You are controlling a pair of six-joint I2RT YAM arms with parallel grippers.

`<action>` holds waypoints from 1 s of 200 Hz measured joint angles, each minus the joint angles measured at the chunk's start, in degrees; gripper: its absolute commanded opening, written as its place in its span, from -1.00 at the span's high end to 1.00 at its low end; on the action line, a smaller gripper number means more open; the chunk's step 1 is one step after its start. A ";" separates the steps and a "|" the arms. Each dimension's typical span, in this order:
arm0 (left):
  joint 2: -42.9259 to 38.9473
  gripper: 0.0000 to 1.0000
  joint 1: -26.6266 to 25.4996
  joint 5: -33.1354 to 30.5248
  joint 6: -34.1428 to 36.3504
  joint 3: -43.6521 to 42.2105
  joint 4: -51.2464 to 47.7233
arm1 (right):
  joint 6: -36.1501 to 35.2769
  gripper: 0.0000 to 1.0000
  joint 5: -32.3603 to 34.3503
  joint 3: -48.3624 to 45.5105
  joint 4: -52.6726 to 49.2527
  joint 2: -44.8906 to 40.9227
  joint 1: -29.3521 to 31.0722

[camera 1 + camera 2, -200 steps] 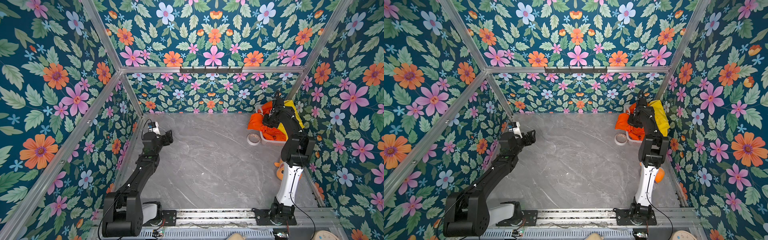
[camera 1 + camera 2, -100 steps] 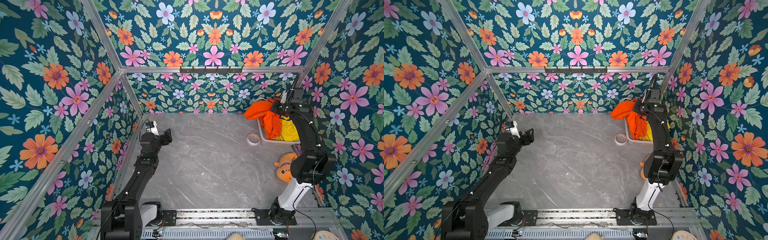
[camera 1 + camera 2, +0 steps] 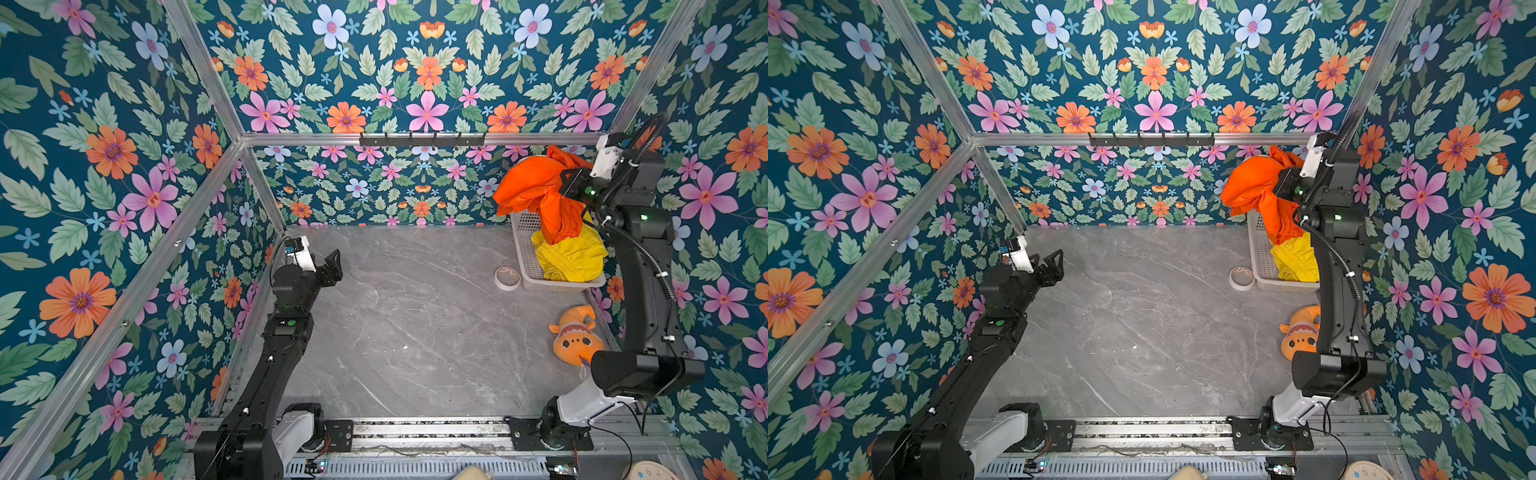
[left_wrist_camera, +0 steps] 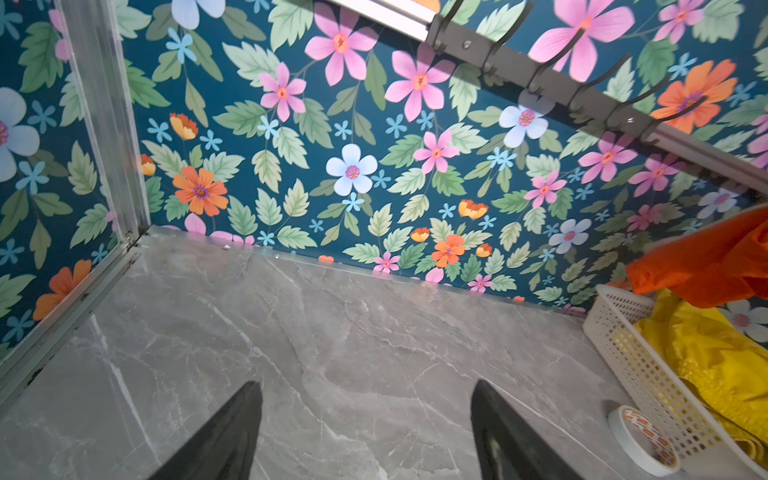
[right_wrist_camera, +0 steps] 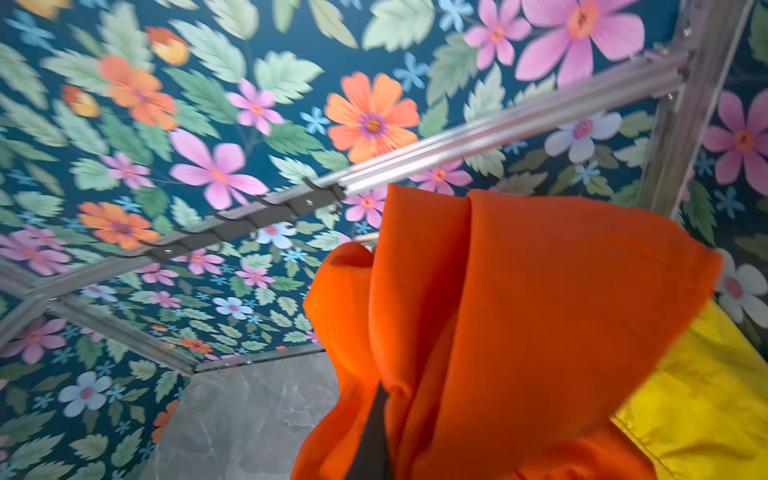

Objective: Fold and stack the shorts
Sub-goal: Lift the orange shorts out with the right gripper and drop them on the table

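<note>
The orange shorts (image 3: 532, 187) (image 3: 1250, 191) hang bunched in the air above the white basket (image 3: 524, 249) at the back right, with my right gripper (image 3: 572, 183) (image 3: 1285, 185) shut on them. In the right wrist view orange fabric (image 5: 540, 311) wraps the shut right gripper (image 5: 376, 415) and hides most of it. The yellow shorts (image 3: 569, 253) (image 3: 1293, 259) (image 5: 706, 399) lie crumpled in the basket, under the orange tail. My left gripper (image 3: 328, 268) (image 3: 1048, 266) (image 4: 365, 384) is open over the table's left side, nothing between its fingers.
A tape roll (image 3: 507, 277) (image 4: 640, 440) lies on the grey table beside the basket's front corner. An orange plush fish (image 3: 575, 336) sits at the right edge beside the right arm. A black hook rail (image 3: 419, 139) runs along the back wall.
My right arm has lifted the orange shorts up out of the basket, uncovering the yellow pair. The left arm has hardly moved.
</note>
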 measured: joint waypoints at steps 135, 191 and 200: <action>-11.61 -0.61 -0.66 11.45 1.60 3.74 -12.85 | -3.72 1.00 5.79 -29.88 -1.79 -21.92 45.68; -13.68 -0.59 -0.66 9.99 2.97 3.30 -17.70 | 6.32 0.15 7.52 -40.52 2.86 -17.57 50.29; -13.27 -0.59 -0.66 10.36 2.93 2.80 -17.79 | 7.43 -0.24 8.07 -41.03 3.06 -16.46 48.22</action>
